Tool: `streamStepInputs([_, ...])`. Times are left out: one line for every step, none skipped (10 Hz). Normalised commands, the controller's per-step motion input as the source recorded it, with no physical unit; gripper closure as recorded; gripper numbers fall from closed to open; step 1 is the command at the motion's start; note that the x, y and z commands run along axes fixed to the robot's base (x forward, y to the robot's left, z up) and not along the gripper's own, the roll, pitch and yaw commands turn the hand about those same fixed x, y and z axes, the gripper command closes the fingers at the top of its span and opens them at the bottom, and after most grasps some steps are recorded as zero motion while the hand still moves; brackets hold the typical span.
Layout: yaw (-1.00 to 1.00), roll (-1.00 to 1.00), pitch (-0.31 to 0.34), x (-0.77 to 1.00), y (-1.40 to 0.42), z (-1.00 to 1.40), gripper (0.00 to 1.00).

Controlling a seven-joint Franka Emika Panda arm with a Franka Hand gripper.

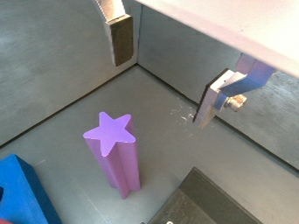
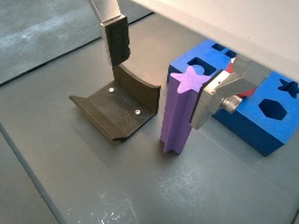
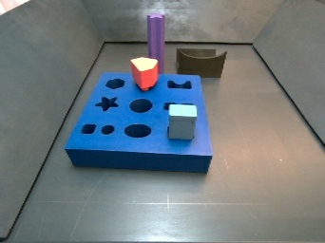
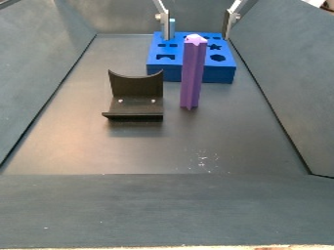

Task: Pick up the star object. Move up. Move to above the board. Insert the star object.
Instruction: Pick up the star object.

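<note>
Only one side view omits claw (image 4: 198, 12) fingers.

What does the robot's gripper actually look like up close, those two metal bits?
The gripper has two flat silver metal plates as fingers, each faced with a dark rectangular pad. In a wrist view one finger carries a small round bolt at its side. Above them sits a pale, smooth housing. No cables or markings show.

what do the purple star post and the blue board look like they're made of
The star post, standing upright on the floor below the open gripper: probably matte plastic, judging by its even purple colour, soft sheen and crisp ridges. The board: likely plastic or dense foam, uniformly blue and dull, with cleanly cut holes.
</note>
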Motion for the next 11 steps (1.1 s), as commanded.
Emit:
streamStepInputs([0.0, 0.0, -0.03, -0.09, 0.0, -0.04, 0.0])
streamStepInputs([-0.09, 0.0, -0.119, -0.18, -0.43, -0.52, 0.0])
streamStepInputs([-0.1, 0.0, -0.147, -0.31, -0.6, -0.71, 0.0])
streamStepInputs([-0.16, 0.0, -0.1, -0.32, -0.51, -0.51, 0.0])
streamStepInputs([-0.14, -0.03, -0.111, -0.13, -0.39, -0.39, 0.0])
streamStepInputs([-0.17, 0.0, -0.07, 0.0, -0.29, -0.43, 0.0])
streamStepInputs([-0.15, -0.01, -0.053, 0.0, -0.19, -0.44, 0.0])
streamStepInputs([-0.11, -0.02, -0.01, 0.0, -0.1, -0.31, 0.0])
streamStepInputs([-0.07, -0.02, 0.0, 0.02, -0.03, -0.24, 0.0])
streamStepInputs([-0.08, -0.02, 0.0, 0.0, 0.0, -0.1, 0.0])
streamStepInputs([0.0, 0.0, -0.021, 0.0, 0.0, 0.0, 0.0])
